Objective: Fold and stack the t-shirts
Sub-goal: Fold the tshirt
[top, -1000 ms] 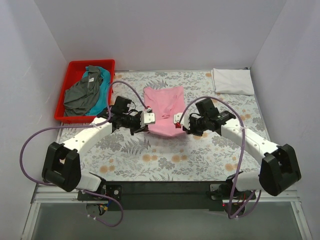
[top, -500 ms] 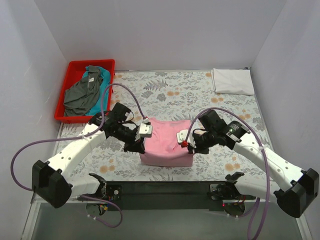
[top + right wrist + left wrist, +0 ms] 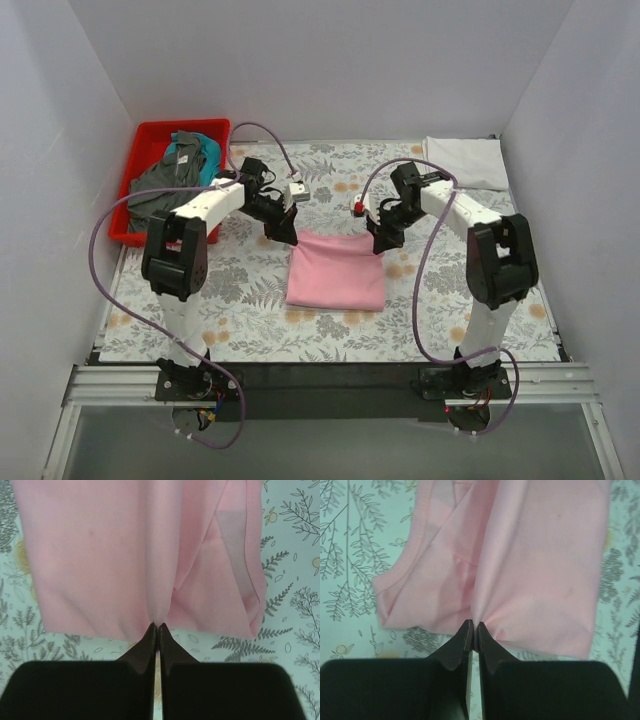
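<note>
The light pink t-shirt (image 3: 337,270) lies folded into a rectangle on the floral tablecloth (image 3: 250,300) in mid table. My left gripper (image 3: 287,237) is shut on its far left corner; in the left wrist view (image 3: 474,625) the tips pinch a pleat of pink cloth (image 3: 530,565). My right gripper (image 3: 378,245) is shut on its far right corner; in the right wrist view (image 3: 156,625) the tips pinch the pink cloth (image 3: 110,555). A folded white t-shirt (image 3: 464,162) lies at the far right. Dark grey (image 3: 165,185) and teal (image 3: 202,195) shirts lie bunched in the bin.
The red plastic bin (image 3: 142,142) stands at the far left corner. White walls close in the table on the left, back and right. Purple cables arc above both arms.
Both grippers have carried the pink shirt's edge from the near side away to the far side, folding it over. The arms now reach far across the table.
</note>
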Tool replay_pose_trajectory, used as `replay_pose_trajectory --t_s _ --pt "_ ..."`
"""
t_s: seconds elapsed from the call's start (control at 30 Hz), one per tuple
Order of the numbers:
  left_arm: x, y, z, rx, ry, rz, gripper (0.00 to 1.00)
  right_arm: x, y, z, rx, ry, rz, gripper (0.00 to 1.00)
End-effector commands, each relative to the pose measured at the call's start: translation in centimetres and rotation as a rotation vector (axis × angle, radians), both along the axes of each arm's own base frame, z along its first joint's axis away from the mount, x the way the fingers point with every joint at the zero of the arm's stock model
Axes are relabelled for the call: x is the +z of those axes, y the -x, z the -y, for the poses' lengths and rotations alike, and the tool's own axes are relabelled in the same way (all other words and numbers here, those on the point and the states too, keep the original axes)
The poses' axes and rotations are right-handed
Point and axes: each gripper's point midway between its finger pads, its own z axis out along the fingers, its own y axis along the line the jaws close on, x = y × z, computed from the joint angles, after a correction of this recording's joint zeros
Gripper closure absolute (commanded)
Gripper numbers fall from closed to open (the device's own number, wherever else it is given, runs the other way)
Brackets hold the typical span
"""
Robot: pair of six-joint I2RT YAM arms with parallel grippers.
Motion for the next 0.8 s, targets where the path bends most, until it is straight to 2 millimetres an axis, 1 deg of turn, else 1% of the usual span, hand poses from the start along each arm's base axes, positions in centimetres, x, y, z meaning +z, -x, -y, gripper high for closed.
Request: replay_pose_trajectory --t_s 0.0,0.03,0.07,0.1,0.13,0.17,0.2,0.23,0.27,0.3,0.33,0.4,0.43,0.5,0.53,0.57,0.6,0.63,0.67,0.7,0.73,0.77 --pt "-1.5 -4.1 0.6 0.041 0.002 0.060 0.99 -1.5 -2.0 -1.0 0.010 -0.023 -0.052 0.99" --pt "-2.2 -4.9 0.6 0.055 -0.001 0.076 0.99 -3.0 -2.3 -1.1 0.003 -0.013 -0.089 0.99" --pt "-2.9 -5.3 0.4 0.073 -0.014 0.067 0.99 -3.4 -2.7 -1.2 0.000 -0.011 -0.092 0.99" --pt "-4.4 -5.1 0.1 0.082 -0.031 0.039 0.98 -3.9 -2.7 -1.2 -0.004 -0.008 -0.104 0.99" --pt "-4.9 -5.0 -0.1 0.083 -0.035 0.037 0.98 -4.4 -2.9 -1.3 -0.011 -0.005 -0.108 0.99" --pt "-5.4 -4.7 -0.2 0.075 -0.039 0.036 0.98 -4.9 -2.8 -1.3 -0.018 -0.002 -0.127 0.99" --pt "-6.3 -3.4 -0.5 0.068 -0.046 0.003 0.98 -5.1 -2.4 -1.3 -0.030 0.000 -0.151 0.99" --pt "-5.8 -3.2 -0.5 0.070 -0.035 0.016 0.98 -5.0 -2.1 -1.4 -0.031 -0.003 -0.156 0.99" --pt "-5.9 -2.5 -0.5 0.068 -0.029 0.005 0.98 -5.0 -1.6 -1.5 -0.035 -0.010 -0.170 0.99" --pt "-5.7 -1.6 -0.4 0.067 -0.014 -0.015 0.98 -5.5 -0.3 -1.3 -0.041 0.002 -0.207 0.99" --pt "-5.4 -0.1 -0.7 0.064 -0.007 -0.033 0.98 -5.1 0.6 -1.3 -0.042 0.001 -0.213 0.99" --pt "-5.1 1.7 -0.7 0.047 -0.001 -0.040 0.98 -5.0 2.8 -1.8 -0.024 -0.002 -0.237 0.99" --pt "-5.1 3.4 -1.0 0.038 -0.006 -0.053 0.98 -5.0 5.3 -1.7 -0.015 0.010 -0.272 0.99" --pt "-4.7 4.9 -1.3 0.030 -0.001 -0.048 0.94 -4.6 7.2 -2.1 -0.015 -0.009 -0.290 0.99" --pt "-4.5 5.4 -1.5 0.025 0.003 -0.041 0.90 -4.0 8.9 -2.1 -0.031 -0.014 -0.316 0.89" --pt "-3.9 6.4 -1.7 0.024 0.010 -0.029 0.84 -3.4 9.7 -2.4 -0.040 -0.038 -0.342 0.81" --pt "-3.5 6.8 -1.8 0.023 0.015 -0.023 0.74 -2.9 10.2 -2.4 -0.052 -0.049 -0.356 0.73" --pt "-2.9 7.5 -1.9 0.016 0.026 -0.025 0.71 -2.2 10.3 -2.4 -0.066 -0.059 -0.352 0.63" --pt "-1.8 8.2 -1.7 0.003 0.061 -0.012 0.64 -1.6 10.5 -2.5 -0.097 -0.064 -0.376 0.52" --pt "-1.0 8.5 -1.5 -0.002 0.080 -0.002 0.57 -1.1 10.3 -2.5 -0.109 -0.076 -0.375 0.44" --pt "-0.3 8.7 -1.3 -0.007 0.099 0.012 0.55 -0.3 9.8 -2.4 -0.133 -0.098 -0.364 0.35" --pt "0.5 9.0 -0.7 -0.019 0.129 0.022 0.54 0.5 9.3 -2.6 -0.158 -0.116 -0.370 0.35"
